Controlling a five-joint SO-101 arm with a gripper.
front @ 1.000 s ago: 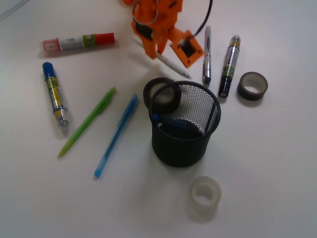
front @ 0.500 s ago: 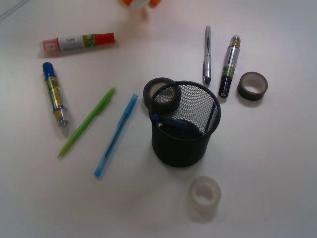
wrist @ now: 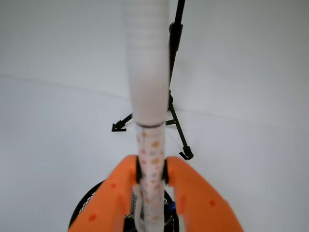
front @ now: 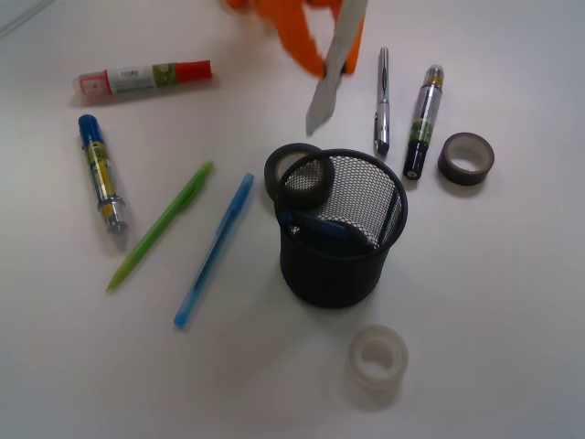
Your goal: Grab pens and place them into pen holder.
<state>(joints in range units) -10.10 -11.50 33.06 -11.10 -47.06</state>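
The gripper [wrist: 152, 181] is clamped on the white pen [front: 327, 96], apparently above the pen holder [front: 340, 274]; next, lower and release

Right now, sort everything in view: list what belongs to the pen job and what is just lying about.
Belongs to the job:
- white pen, clamped in the tool
- lime green pen
- light blue pen
- silver pen
- dark blue pen, already in the cup
- black mesh pen holder

Just lying about:
- three thick markers
- two dark tape rolls
- clear tape roll
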